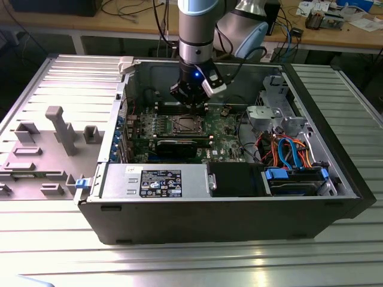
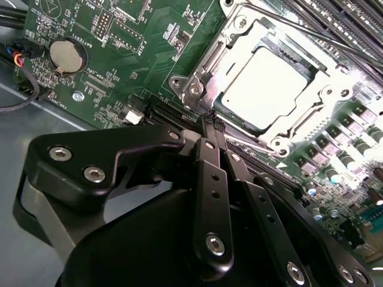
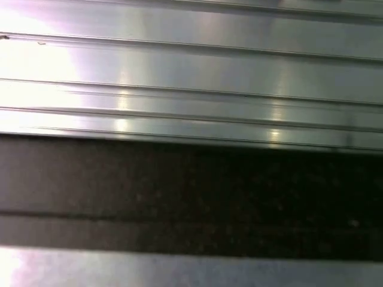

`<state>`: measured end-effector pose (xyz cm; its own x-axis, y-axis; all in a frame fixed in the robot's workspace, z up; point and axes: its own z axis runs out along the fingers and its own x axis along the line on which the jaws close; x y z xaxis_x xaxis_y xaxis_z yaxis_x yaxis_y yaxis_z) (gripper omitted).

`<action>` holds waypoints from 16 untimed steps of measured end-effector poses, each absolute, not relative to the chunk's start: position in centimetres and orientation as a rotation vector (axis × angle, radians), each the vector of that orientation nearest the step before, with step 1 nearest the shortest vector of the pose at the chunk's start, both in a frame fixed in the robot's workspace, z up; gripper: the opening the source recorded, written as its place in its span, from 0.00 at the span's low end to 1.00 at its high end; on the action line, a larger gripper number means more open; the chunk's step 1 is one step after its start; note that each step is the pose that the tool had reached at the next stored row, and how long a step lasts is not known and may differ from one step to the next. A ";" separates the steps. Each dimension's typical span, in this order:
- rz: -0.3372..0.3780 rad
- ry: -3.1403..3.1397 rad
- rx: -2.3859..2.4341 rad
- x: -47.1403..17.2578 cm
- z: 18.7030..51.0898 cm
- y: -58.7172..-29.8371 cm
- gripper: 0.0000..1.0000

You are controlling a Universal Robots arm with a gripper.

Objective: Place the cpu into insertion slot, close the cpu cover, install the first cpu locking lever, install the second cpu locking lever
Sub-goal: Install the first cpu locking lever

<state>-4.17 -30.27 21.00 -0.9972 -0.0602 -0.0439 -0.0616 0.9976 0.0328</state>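
Second wrist view puts the cpu (image 2: pixel 272 84) flat in the insertion slot (image 2: pixel 222 115), its pale silvery top glaring under the light, with the cpu cover (image 2: pixel 239 36) lying down around it as a thin bright metal frame with a square window. The gripper (image 2: pixel 213 122) stands just beside the socket's near edge, its black fingers pressed together with nothing between them. A thin wire lever (image 2: pixel 287 28) runs along the far side of the frame; whether it is latched I cannot tell.

As I judge it, the risk is a slip: the clenched tips are narrow and hard, the lever wire is thin and springy, and a push slightly off line could skid onto the green circuit board (image 2: pixel 137 66) or scrape the frame. Too much downward force could stress the socket beneath.

Farther out, a round coin cell (image 2: pixel 64 54) sits on the board, and the exterior view shows the computer case (image 1: pixel 239 215) lying open on a ribbed aluminium table (image 1: pixel 179 263).
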 end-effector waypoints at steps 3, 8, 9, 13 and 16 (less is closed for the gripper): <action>0.053 3.097 -0.094 -4.1 20.9 -30.3 0.11; 0.053 3.097 -0.094 -4.1 20.9 -30.3 0.11; 0.053 3.097 -0.094 -4.1 20.9 -30.3 0.11; 0.053 3.097 -0.094 -4.1 21.0 -30.3 0.11; 0.052 3.097 -0.095 -4.1 21.0 -30.3 0.11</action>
<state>-4.06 -30.27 20.98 -0.9972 -0.0602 -0.0437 -0.0617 0.9976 0.0320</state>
